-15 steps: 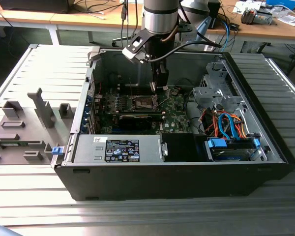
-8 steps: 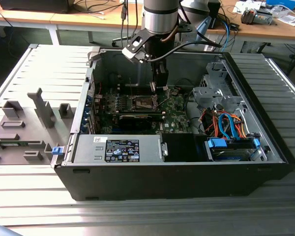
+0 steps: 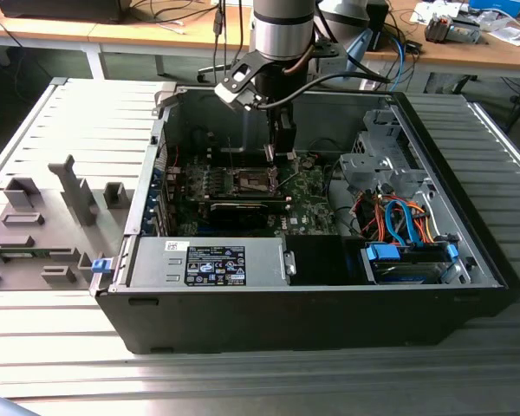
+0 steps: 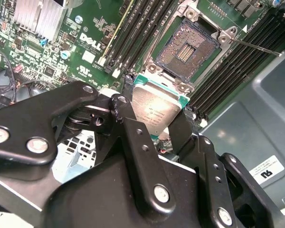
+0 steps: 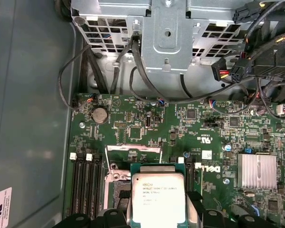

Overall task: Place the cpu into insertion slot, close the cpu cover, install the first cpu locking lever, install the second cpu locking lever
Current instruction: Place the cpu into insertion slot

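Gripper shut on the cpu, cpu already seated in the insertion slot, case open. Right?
Not seated. The second wrist view shows the insertion slot bare, its dark contact field exposed, with the cpu held clear of it in the gripper. The rest holds: gripper shut on the cpu, case open.

Silver-grey arm (image 3: 282,26) with black cables (image 3: 342,76); matte black tool (image 3: 279,149) linkages studded with silver screws (image 4: 162,193).

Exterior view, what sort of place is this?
Probably a robotics lab or test bench: an open computer case lies on a slatted metal table, a robot arm reaches into it, and cluttered wooden desks stand behind.
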### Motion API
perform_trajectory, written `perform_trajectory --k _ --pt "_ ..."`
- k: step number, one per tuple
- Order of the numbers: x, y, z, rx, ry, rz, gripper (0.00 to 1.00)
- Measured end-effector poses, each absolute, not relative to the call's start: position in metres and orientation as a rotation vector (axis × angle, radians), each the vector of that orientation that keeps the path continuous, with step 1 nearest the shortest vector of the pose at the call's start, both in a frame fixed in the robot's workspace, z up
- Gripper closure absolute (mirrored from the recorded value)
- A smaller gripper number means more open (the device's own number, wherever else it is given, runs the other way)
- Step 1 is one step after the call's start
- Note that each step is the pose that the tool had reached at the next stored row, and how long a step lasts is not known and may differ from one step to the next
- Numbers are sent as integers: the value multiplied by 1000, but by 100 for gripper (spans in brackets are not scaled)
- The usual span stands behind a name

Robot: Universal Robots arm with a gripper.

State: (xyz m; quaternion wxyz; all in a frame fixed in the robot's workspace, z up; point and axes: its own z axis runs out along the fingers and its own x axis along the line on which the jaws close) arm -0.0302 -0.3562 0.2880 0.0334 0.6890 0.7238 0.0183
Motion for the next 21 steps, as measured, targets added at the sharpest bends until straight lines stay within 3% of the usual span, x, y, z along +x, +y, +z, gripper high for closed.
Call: perform_trajectory --k 21 --pt "-30 -356 288 2184 2153 43 46"
